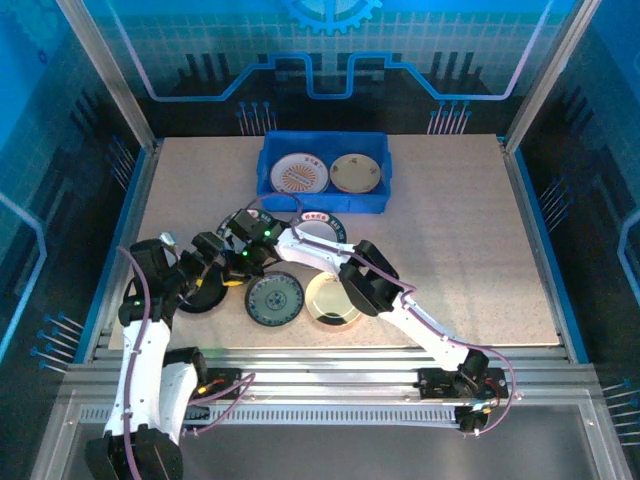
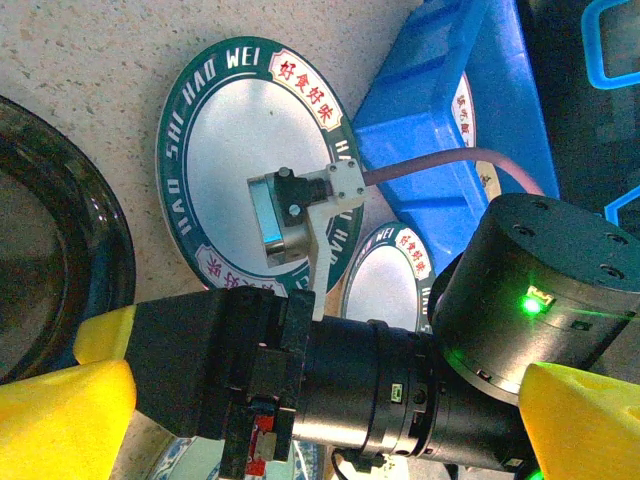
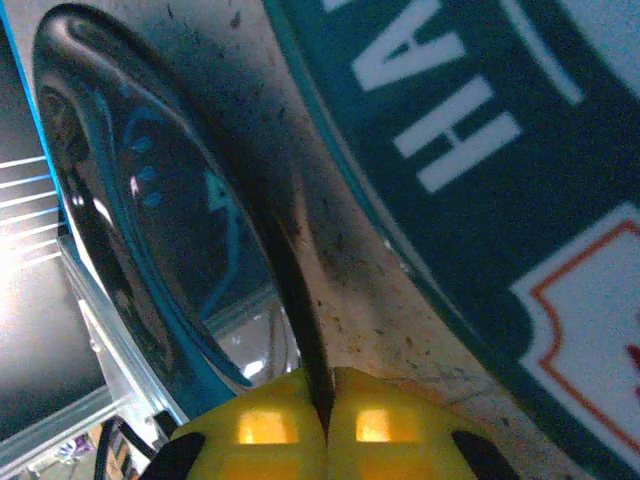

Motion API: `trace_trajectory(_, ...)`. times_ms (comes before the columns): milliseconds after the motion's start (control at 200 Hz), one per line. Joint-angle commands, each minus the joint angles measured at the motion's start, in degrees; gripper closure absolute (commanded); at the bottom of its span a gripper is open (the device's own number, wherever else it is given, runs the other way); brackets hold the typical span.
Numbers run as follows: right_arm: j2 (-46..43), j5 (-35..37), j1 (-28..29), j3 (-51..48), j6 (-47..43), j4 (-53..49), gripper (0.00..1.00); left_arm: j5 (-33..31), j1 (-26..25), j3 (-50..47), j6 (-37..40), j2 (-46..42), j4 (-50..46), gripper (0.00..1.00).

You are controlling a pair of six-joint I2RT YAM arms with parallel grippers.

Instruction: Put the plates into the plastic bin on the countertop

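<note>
Clamped on only the rim of the black plate [image 3: 130, 200], the right hand [image 3: 330, 420] may let it slip when lifting, near the wide-apart left hand [image 2: 320, 430].

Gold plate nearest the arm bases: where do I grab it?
Pinch the rim of the gold plate from above, one finger inside, one outside: it lies flat on the countertop, so only the edge offers purchase. Its near edge looks best; the patterned plate crowds its left side.

White arms [image 1: 140, 370], black joints [image 1: 365, 285], seemingly purple cables [image 1: 130, 300], yellow fingertips [image 3: 260, 430]
</note>
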Motion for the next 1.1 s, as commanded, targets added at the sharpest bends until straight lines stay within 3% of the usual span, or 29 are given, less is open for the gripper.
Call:
trace_trajectory(0, -1.44, 0.33, 0.59, -1.85, -0.11, 1.26, 1.0, -0.14, -0.24, 0.65, 1.9, -0.48, -0.24, 0.01)
trace_trajectory(235, -12.62, 0.92, 0.08, -12.5, -2.48, 6.19, 1.0, 1.61, -0.33, 7.42, 7.24, 1.01, -2.43, 0.01)
trace_trajectory(445, -29.3, 3.31, -2.61, -33.69, -3.56, 14.38, 1.0, 5.04, -1.73, 15.46, 7.93, 6.11, -0.21, 0.01)
trace_trajectory(550, -37.54, 4.81, -5.59, -43.98, -2.51, 18.17, 1.0, 3.77, -6.71, 20.44, 10.28, 10.59, -0.36, 0.01)
trace_trajectory(851, -58.59, 9.0, -17.29, -65.79, -3.42, 18.57, 1.0, -8.74, -24.46, 25.37, 15.89, 19.86, 0.37, 0.01)
trace_trajectory(1096, -69.31, 4.25, -26.8, -76.1, -1.61, 22.14, 1.0, -7.75, -31.5, 23.03, 12.5, 27.08, 7.02, 0.02)
